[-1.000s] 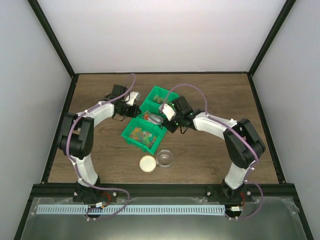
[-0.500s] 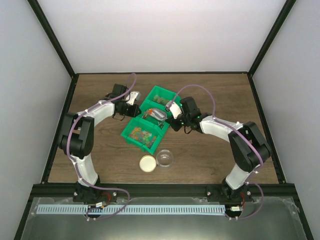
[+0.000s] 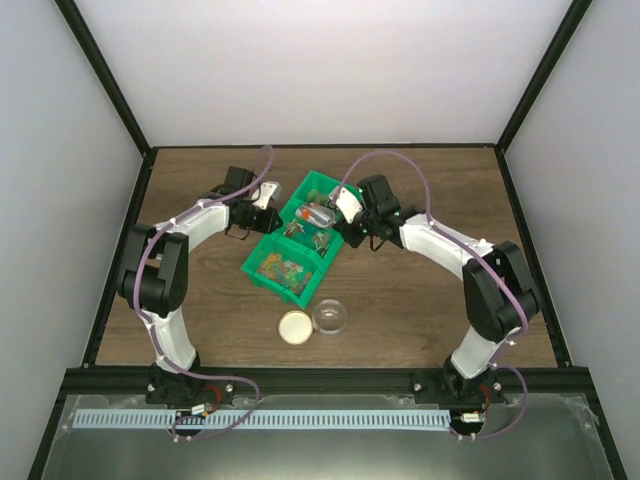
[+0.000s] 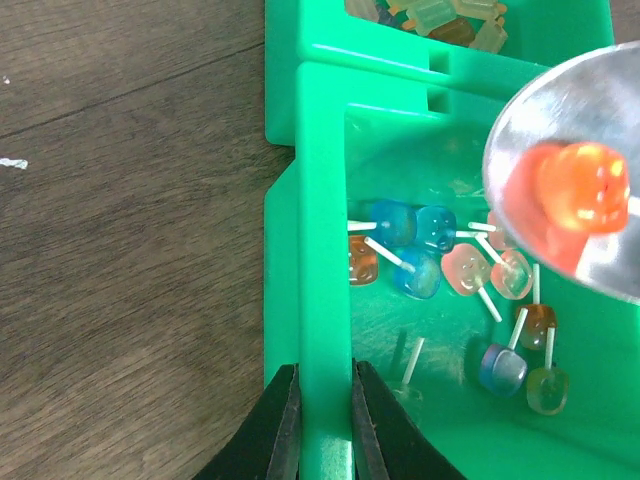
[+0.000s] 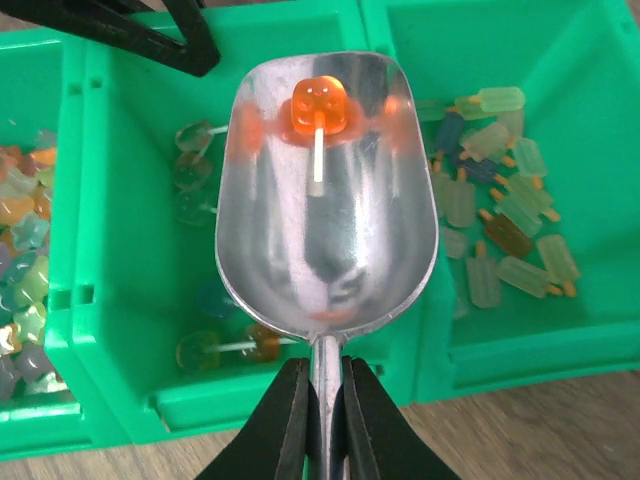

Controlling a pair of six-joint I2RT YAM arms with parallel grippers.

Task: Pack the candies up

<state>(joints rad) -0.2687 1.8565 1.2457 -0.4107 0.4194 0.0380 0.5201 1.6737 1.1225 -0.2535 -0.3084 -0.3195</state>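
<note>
Mixed-colour candies lie in green bins; one orange in scoop

A brown wood-grain table fills a small booth. A plain white back wall rises behind it, and the pale grey left wall and right wall close in the sides. Black frame bars run up the corners and edge the tabletop. Along the near edge lies a black rail, then a dull metal shelf with a white slotted strip. The light is soft and even — shadows are faint. Close up, the wood shows dark grain and a small white fleck.
</note>
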